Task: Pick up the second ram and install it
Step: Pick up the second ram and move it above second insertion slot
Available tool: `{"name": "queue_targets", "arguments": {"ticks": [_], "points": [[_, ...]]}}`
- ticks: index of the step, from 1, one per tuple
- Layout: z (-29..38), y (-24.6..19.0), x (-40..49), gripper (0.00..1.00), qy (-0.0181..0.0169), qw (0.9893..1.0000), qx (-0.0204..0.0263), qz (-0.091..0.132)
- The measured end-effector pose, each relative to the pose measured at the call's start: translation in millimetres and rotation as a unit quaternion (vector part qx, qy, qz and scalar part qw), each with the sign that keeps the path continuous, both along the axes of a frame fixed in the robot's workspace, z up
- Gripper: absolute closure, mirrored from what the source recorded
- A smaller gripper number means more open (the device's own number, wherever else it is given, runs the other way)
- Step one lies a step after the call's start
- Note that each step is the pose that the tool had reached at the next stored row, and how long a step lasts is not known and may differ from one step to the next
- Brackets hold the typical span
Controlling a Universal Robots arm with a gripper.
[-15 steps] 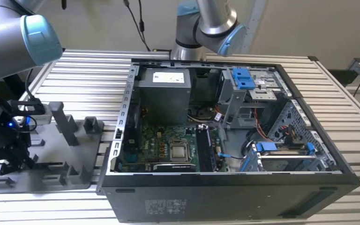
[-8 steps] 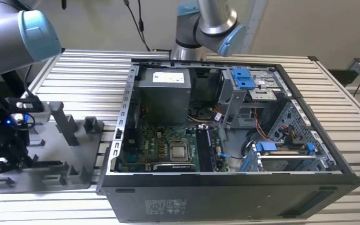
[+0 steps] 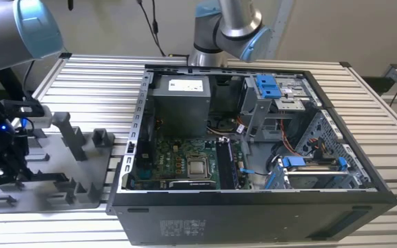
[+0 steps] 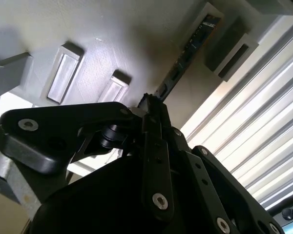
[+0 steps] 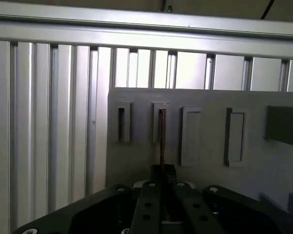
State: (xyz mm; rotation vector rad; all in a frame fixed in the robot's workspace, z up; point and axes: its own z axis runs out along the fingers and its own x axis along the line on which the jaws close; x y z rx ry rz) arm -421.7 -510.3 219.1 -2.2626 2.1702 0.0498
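Note:
The second ram (image 5: 162, 139) is a slim dark board held on edge just over the slotted blocks of a grey fixture plate (image 5: 132, 161). In the second wrist view the ram (image 4: 185, 53) runs from over a slotted block straight into my fingertips. My gripper (image 5: 162, 171) sits at the near end of the stick, its black fingers drawn together with the board's edge between them (image 4: 151, 105). In the exterior view my gripper (image 3: 2, 173) hangs low over the fixture plate (image 3: 47, 202) at that view's left.
An open computer case (image 3: 254, 219) lies at the exterior view's right of the fixture, its motherboard (image 3: 178, 155) exposed, with a dark stick (image 3: 225, 164) standing in a slot beside the processor. Upright grey blocks (image 3: 71, 137) rise from the plate. The table is ribbed metal.

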Motion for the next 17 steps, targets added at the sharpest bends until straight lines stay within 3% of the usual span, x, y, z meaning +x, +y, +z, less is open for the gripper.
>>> {"name": "queue_targets", "arguments": {"ticks": [17], "points": [[17.5,0.0,0.0,0.86,0.0,0.9999,0.0009,-0.012]]}}
